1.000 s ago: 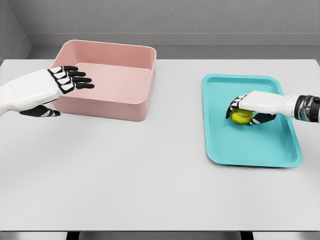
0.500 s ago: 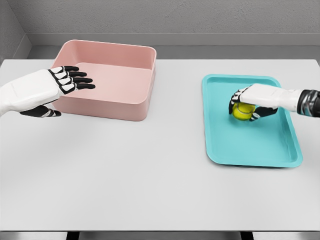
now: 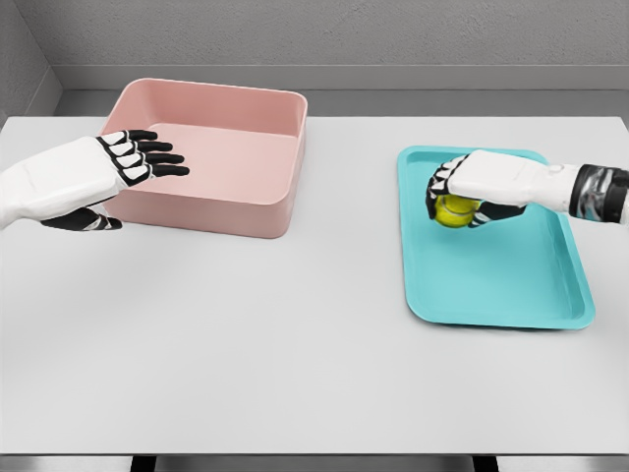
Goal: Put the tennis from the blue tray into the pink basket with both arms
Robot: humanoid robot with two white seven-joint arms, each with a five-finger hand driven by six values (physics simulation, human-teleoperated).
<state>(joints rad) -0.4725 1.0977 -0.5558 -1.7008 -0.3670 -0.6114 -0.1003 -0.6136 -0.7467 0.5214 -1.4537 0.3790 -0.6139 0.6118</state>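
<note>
Your right hand (image 3: 472, 187) grips the tennis ball (image 3: 453, 209) above the blue tray (image 3: 491, 295); left hand (image 3: 118, 167) hovers open by the pink basket (image 3: 246, 197).

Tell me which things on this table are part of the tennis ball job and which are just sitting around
Part of the job:
- tennis ball, gripped by the right robot hand
- blue tray, under the ball
- pink basket, the target
- left robot hand, open by the basket's left wall

Just lying about:
- nothing; only the white table holds it all
</note>
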